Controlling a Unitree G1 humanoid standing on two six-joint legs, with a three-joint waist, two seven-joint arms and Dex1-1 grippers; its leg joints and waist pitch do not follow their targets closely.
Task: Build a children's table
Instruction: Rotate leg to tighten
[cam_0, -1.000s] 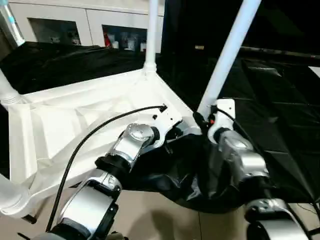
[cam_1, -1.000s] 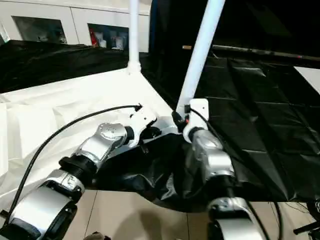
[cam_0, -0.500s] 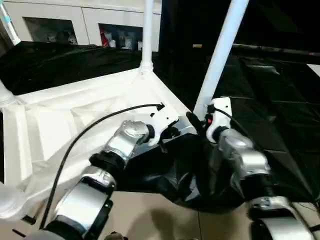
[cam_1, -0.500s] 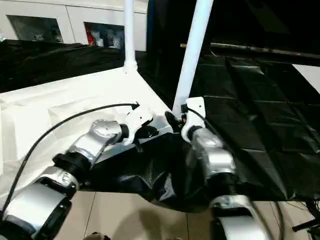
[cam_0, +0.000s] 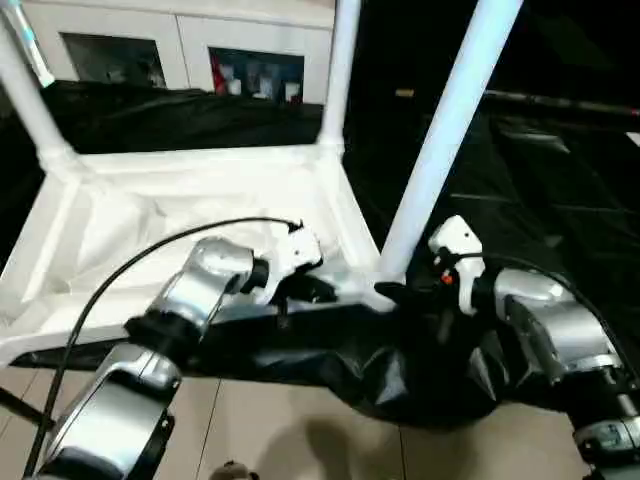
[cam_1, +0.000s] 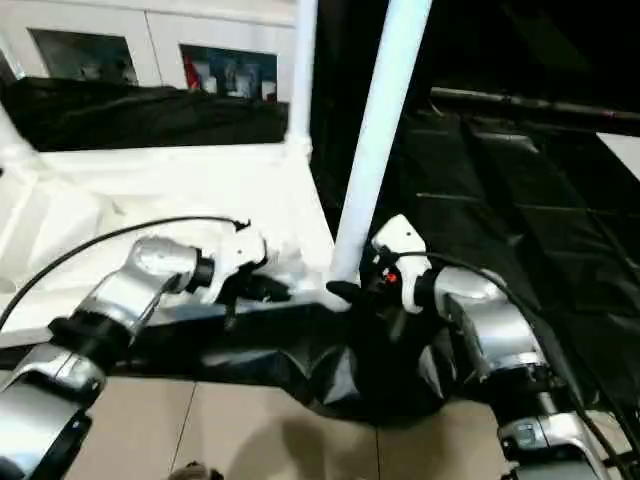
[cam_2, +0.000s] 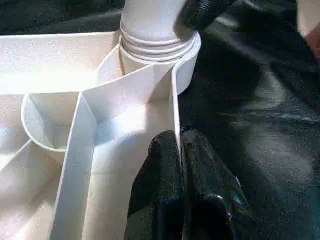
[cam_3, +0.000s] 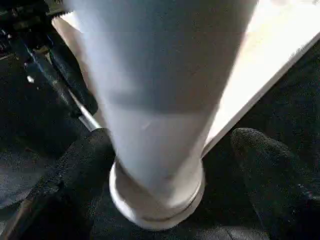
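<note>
Black cloth (cam_0: 560, 200) drapes the work surface, with white cabinets (cam_0: 150, 40) along the back wall at twelve o'clock. On the cloth lies the children's table top (cam_0: 190, 210), turned upside down with its ribbed underside showing and legs standing up from its corner sockets. Going from nine o'clock toward three: the left gripper (cam_2: 181, 165) reaches in low over the near edge on a silver forearm bent at the wrist, its two black fingers (cam_2: 160, 175) pinched tight on the thin side wall of the top, just beside the near corner socket (cam_2: 155, 55). The near leg (cam_0: 440, 140) rises from that socket, leaning slightly toward one o'clock. The right gripper (cam_3: 170, 170) comes in sideways from three o'clock, forearm nearly level, its fingers (cam_3: 80, 170) spread wide either side of the leg's base without clearly touching it. The step looks like seating this leg fully: it would go best with the left grip holding the top firm while the right closes squarely low on the leg, then presses or twists straight down the socket's axis, not sideways
</note>
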